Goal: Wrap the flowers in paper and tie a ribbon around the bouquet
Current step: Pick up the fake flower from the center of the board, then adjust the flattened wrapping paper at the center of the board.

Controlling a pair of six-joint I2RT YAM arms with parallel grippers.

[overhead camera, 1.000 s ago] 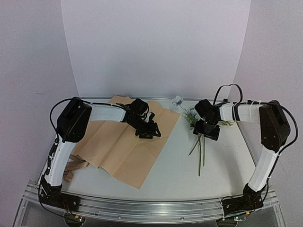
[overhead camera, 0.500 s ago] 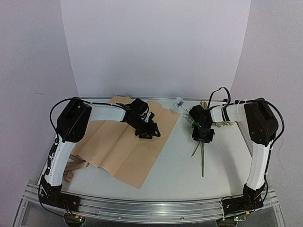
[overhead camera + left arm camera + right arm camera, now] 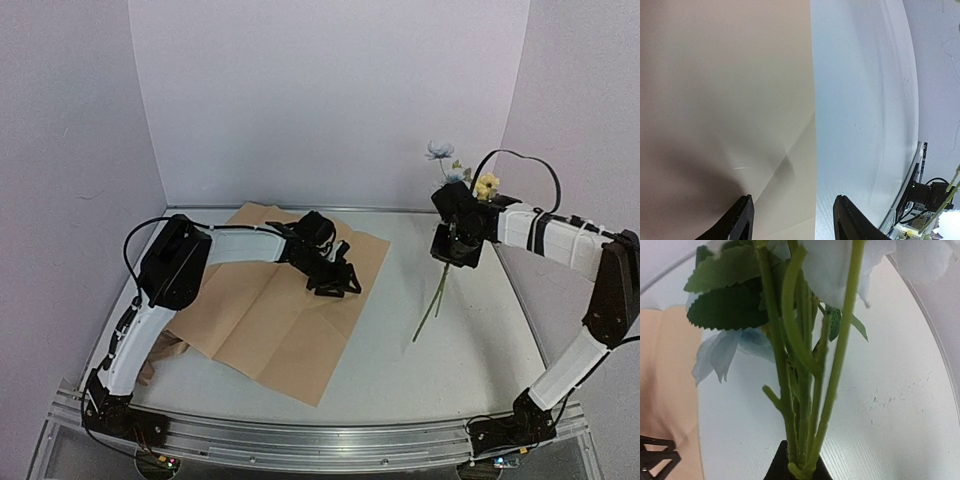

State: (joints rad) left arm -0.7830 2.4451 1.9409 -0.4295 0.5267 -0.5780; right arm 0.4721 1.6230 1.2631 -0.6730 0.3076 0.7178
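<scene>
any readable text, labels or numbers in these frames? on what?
None readable.
The paper is plain and the flowers carry no tag.
Any marking on the small boards at the front rail is too small to read.

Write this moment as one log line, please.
right jaws: shut on flowers, blooms up | left jaws: open above paper | paper: spread on table, tan side up | wrapping: not started

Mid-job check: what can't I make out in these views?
- Top view: ribbon mostly hidden under the left arm.
- Right wrist view: flowers, blooms cut off by the top edge; right gripper, jaws hidden behind stems.
- Left wrist view: whether left gripper touches paper can't be told.
</scene>
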